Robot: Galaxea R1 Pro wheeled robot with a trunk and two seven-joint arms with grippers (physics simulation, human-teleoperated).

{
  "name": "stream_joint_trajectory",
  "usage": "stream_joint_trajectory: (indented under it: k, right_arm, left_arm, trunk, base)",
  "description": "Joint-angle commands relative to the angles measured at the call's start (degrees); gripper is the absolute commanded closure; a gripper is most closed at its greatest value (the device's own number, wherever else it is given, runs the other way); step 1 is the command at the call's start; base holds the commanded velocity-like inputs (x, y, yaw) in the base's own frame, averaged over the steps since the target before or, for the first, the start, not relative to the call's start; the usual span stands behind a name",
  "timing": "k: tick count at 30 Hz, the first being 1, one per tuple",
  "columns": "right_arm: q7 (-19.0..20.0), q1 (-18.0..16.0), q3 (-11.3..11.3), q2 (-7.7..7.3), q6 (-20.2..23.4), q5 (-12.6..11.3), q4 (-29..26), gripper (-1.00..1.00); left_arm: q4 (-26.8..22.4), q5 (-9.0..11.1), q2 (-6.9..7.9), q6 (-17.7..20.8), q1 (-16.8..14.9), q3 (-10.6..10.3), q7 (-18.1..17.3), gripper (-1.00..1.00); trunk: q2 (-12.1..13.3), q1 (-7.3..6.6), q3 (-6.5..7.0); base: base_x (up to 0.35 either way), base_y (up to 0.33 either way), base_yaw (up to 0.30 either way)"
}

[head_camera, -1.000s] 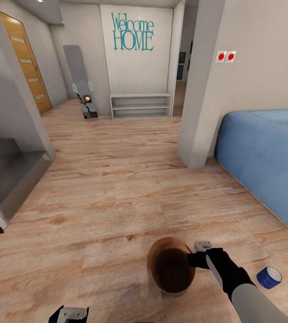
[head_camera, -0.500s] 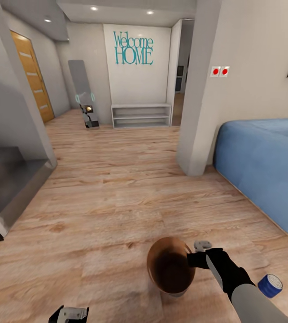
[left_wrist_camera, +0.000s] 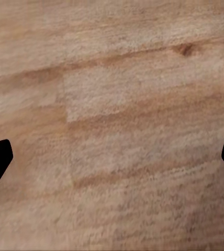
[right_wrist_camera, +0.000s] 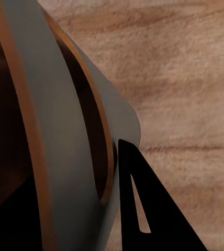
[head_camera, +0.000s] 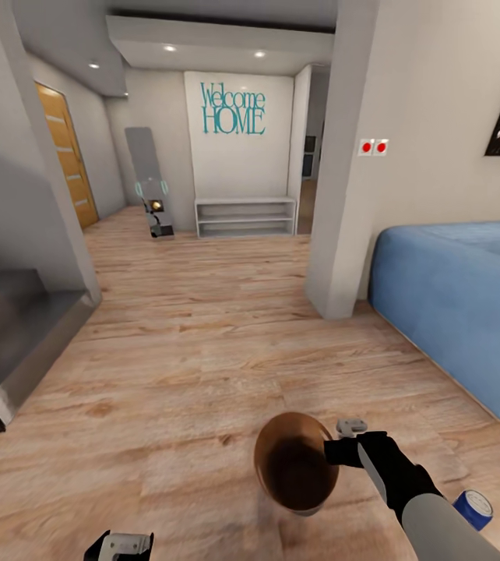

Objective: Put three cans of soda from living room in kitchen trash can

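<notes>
Right gripper (head_camera: pixel 334 452) clamped on tash can (head_camera: pixel 277 444) rim, near centre; blue can of soda (head_camera: pixel 474 509) near right; left gripper (left_wrist_camera: pixel 112 157) spread wide; "Welcome HOME" lettering (head_camera: pixel 233 109) far.

Under me the plank floor (head_camera: pixel 203 343) looks like pale, matt grained wood. The trash can (head_camera: pixel 269 460) I hold is smooth matt grey outside, tan-brown inside. The sofa (head_camera: pixel 468 304) looks like soft light-blue cloth.

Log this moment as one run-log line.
right gripper: shut on trash can rim | left gripper: open over wood floor | blue soda can: on floor near sofa
</notes>
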Motion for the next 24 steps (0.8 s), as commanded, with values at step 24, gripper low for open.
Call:
stream_joint_trajectory:
  k: [24]
  right_arm:
    - [21.86,0.71,-0.39,-7.43,-0.6,-0.36,-0.05,1.0]
  left_arm:
    - [0.09,-0.18,0.08,0.09,-0.01,-0.2,-0.04,-1.0]
  trunk:
    - [3.81,-2.36,4.95]
  base:
    - [0.0,0.0,0.0]
